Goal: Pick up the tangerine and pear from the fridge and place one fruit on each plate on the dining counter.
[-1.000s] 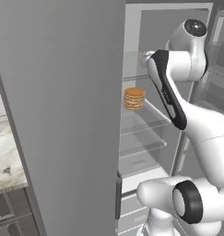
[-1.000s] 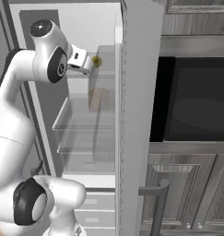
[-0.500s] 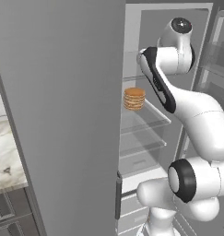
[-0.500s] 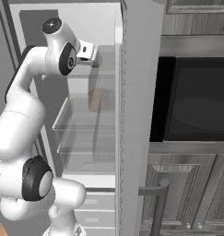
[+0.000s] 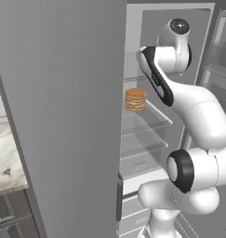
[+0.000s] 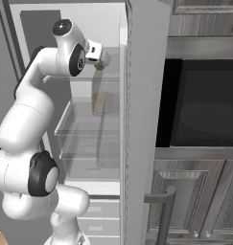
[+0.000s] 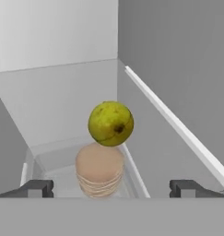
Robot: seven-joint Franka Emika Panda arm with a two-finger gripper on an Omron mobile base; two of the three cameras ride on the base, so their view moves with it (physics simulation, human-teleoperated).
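Observation:
The pear (image 7: 110,123), round and yellow-green seen end-on, rests on the upper glass shelf of the fridge (image 5: 63,116). My gripper (image 7: 111,189) is open and points straight at it, its fingertips (image 7: 37,188) spread wide and still short of the fruit. From the right base view the gripper (image 6: 101,59) is high inside the fridge (image 6: 142,119), with the pear (image 6: 99,66) just beyond its tips. The tangerine, the plates and the dining counter are out of view.
A tan pancake stack (image 5: 135,99) sits on the shelf below, seen through the glass under the pear (image 7: 99,170). The open fridge door stands on the left. A dark oven (image 6: 204,105) is to the right. White drawers (image 6: 101,215) lie low in the fridge.
The arm has swung up and reached deeper into the fridge, bringing the hand closer to the pear. The pear and pancakes have not moved.

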